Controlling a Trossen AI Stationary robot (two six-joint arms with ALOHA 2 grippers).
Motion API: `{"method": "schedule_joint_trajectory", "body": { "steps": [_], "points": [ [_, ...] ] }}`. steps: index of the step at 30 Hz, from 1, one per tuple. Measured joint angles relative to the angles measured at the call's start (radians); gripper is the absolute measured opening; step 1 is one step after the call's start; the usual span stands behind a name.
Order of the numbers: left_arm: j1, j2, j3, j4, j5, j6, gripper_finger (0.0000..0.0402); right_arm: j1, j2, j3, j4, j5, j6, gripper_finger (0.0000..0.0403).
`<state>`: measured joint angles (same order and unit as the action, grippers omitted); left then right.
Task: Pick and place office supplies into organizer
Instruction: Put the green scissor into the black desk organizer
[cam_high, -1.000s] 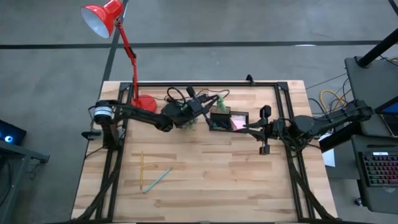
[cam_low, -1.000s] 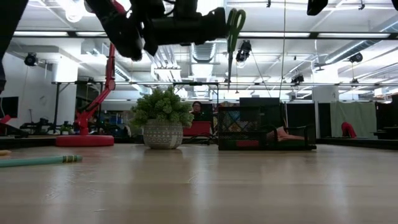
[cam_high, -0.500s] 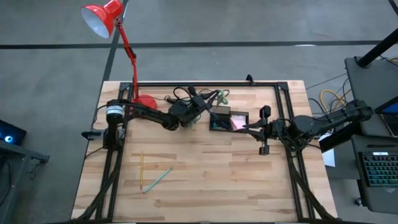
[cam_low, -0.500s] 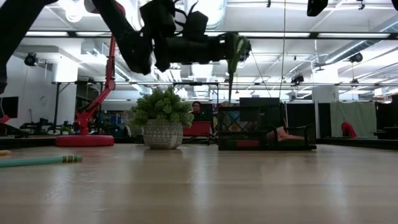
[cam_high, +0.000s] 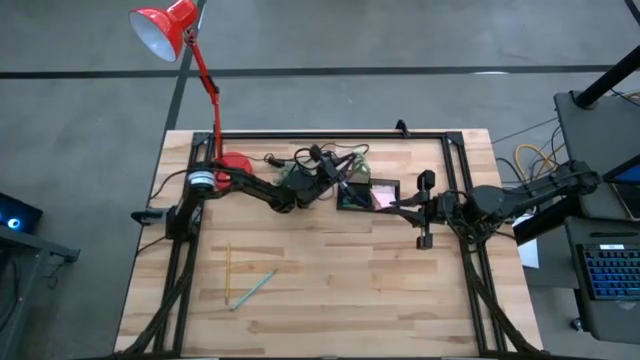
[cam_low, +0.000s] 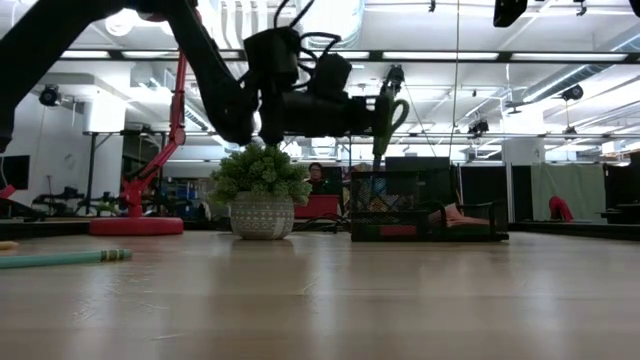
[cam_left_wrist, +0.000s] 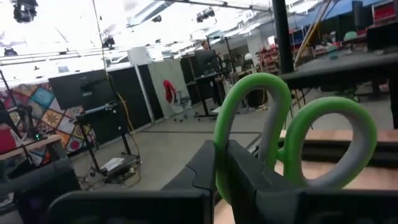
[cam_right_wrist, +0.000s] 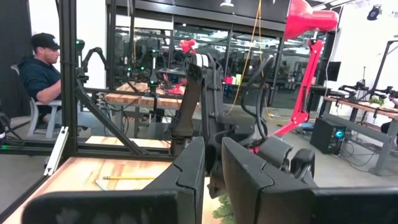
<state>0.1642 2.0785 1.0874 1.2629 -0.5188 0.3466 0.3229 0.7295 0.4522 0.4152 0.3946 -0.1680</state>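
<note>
While the left gripper, jaws clenched on the scissors, hangs above the organizer at upper centre, pencil and pen wait lower left on the table; right jaws are empty, but how far open they are can't be judged.

Green-handled scissors; black organizer; red lamp; yellow pencil; light green pen; pale wood table.

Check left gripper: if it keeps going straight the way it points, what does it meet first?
Likely nothing on the table. The left gripper, shut on the green-handled scissors, points about level, out past the organizer. Depth is unclear.
</note>
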Motion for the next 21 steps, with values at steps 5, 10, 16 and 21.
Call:
{"method": "schedule_joint_trajectory", "body": {
  "steps": [5,10,16,21],
  "points": [
    [0.000,0.012,-0.001,-0.062,-0.004,0.000,0.0005,0.000,0.000,0.000,0.000,0.000,0.000,0.0047],
    [0.000,0.012,-0.001,-0.108,-0.004,0.000,0.0032,0.000,0.000,0.000,-0.002,0.000,0.000,0.0047],
    [0.000,0.011,-0.001,-0.123,-0.003,0.000,0.0066,0.000,0.000,0.000,-0.009,0.000,0.000,0.0047],
    [0.000,0.011,-0.001,-0.122,0.009,0.000,0.0102,0.000,0.000,0.000,-0.009,0.000,0.000,0.0047]
  ]
}}
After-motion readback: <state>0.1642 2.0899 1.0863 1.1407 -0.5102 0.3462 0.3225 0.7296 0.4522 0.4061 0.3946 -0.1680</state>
